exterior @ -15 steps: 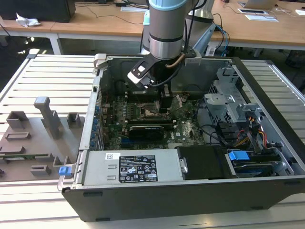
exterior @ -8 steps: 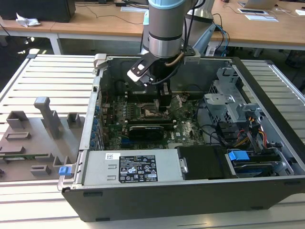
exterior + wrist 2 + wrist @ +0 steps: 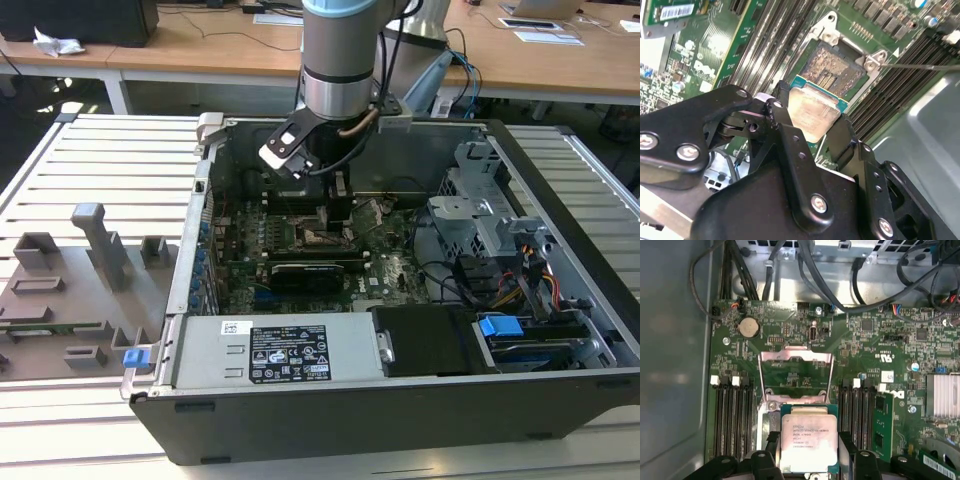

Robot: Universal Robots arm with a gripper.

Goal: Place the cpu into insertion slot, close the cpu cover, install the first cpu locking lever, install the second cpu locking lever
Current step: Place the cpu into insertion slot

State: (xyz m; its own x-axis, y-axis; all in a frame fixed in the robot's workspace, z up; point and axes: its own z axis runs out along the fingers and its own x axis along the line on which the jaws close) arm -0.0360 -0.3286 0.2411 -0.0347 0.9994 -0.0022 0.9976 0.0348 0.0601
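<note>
Exterior view: one arm reaching down into an open computer case on a slatted table; gripper low over the motherboard, near its middle; grey fixture tray well apart at the exterior view's left. Item, the cpu: clamped by the gripper, a black finger pressed on each of two opposite edges; lying flat, silver-grey metal top upward; near square, so no marked long axis; its edges run in line with the rows of memory slots on either side. Item, the insertion slot: pin grid bare in the second wrist view, the cpu just beside it and overlapping its near edge; whether they touch cannot be told. Item, the cpu cover: swung open, green board showing through its window. Item, thin metal rod: running off from the slot's corner.
</note>
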